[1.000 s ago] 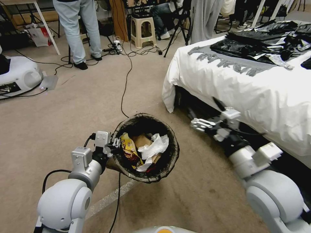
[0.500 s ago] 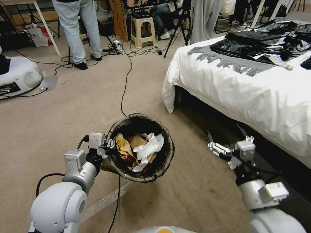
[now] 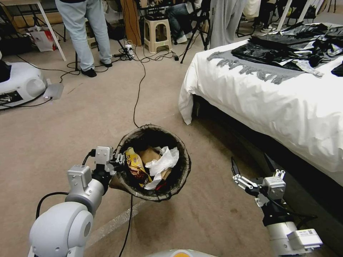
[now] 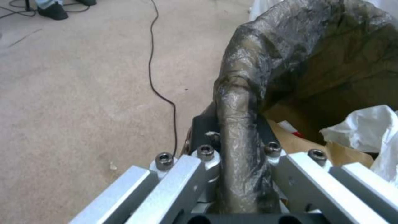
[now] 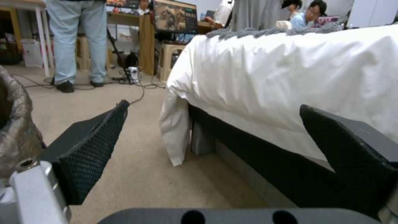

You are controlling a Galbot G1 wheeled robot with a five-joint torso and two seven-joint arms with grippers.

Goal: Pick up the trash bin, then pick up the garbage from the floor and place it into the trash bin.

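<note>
Two pincers: left pincer (image 3: 119, 159) clamps trash bin (image 3: 180, 178) rim; right pincer (image 3: 250, 166) spread, low beside bed (image 3: 271, 103); next needs floor litter located.

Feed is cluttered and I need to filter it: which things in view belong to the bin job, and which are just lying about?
Job:
trash bin, rim clamped in the left tool
garbage in it: yellow snack bag, white tissue, brown paper
right tool, open, low beside the bed

Lying about:
bed
floor cable
stool
</note>
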